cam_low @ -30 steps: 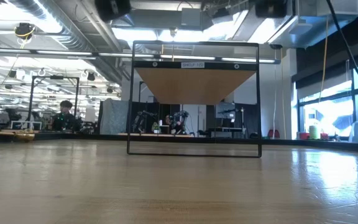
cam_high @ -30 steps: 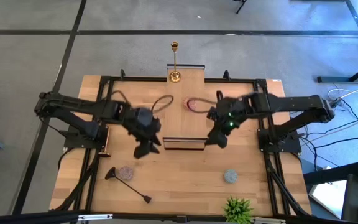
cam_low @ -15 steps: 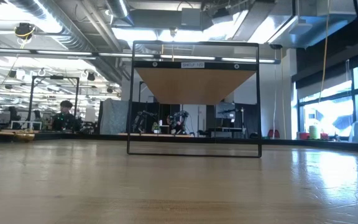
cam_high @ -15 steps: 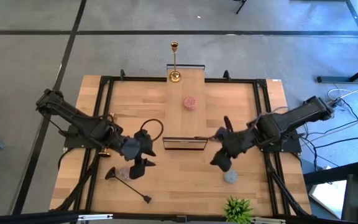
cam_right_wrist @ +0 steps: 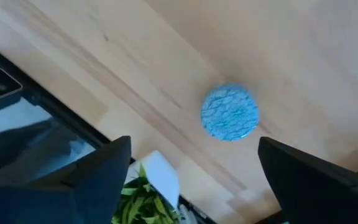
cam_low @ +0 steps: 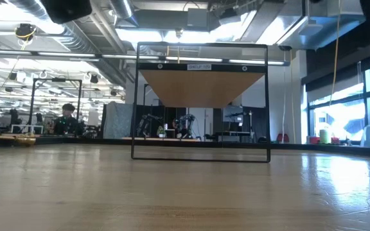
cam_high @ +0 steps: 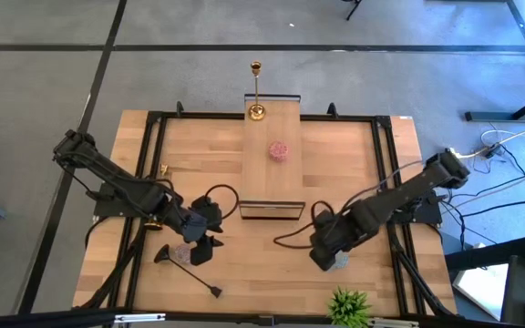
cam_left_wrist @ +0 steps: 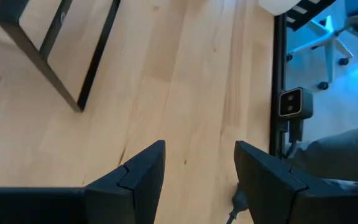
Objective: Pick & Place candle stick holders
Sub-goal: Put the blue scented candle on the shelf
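One gold candle stick holder (cam_high: 255, 91) stands upright on its round base at the far end of the raised middle board. A black one (cam_high: 190, 271) lies on its side on the table near the left front, flared base (cam_high: 163, 254) to the left. My left gripper (cam_high: 200, 250) hovers well above it and the grey-pink disc (cam_high: 183, 252). In its wrist view it is open (cam_left_wrist: 199, 163) over bare wood. My right gripper (cam_high: 328, 257) points down over the blue disc (cam_right_wrist: 230, 112), fingers wide open on either side of it, not touching.
A black wire frame with a small wooden shelf (cam_high: 270, 210) stands mid-table between the arms. A pink disc (cam_high: 279, 150) lies on the middle board. A green plant (cam_high: 349, 306) sits at the near edge, close to my right gripper. A small camera (cam_left_wrist: 291, 102) is mounted on the near rail.
Both grippers have come from beside the wire frame toward the table's near edge and lower. The left one has stopped over the black holder and grey-pink disc. The right one has tipped to point down and is still moving over the blue disc. No object has moved.
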Available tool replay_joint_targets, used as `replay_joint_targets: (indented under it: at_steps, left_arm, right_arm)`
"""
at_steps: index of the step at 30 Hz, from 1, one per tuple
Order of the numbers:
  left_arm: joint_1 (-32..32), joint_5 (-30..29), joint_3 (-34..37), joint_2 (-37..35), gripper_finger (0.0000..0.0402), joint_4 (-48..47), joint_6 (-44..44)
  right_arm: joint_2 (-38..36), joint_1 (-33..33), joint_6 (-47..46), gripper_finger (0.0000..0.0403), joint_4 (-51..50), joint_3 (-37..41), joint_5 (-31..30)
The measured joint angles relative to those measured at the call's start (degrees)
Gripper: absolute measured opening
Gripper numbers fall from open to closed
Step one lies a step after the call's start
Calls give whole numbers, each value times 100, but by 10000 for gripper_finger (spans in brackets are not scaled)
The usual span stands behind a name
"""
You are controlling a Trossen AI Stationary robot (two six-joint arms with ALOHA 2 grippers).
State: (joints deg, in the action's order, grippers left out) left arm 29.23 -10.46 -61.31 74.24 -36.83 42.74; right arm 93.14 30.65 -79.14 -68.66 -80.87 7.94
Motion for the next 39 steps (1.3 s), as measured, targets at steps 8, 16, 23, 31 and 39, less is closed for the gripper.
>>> replay_joint_targets:
  at_steps: [8,16,23,31,39]
  left_arm:
    - [0,70,168,4,188,246,107]
    - [0,111,168,4,188,259,101]
    - [0,111,168,4,188,261,59]
    - [0,112,168,4,173,263,-39]
    - [-1,54,168,4,152,279,-47]
  right_arm:
    - [642,59,-121,371,-317,1,87]
    - [697,101,-143,372,-461,1,-88]
    - [697,332,-531,372,-262,369,-132]
    - [697,426,-865,371,480,915,51]
    - [697,466,-1088,371,977,1216,-115]
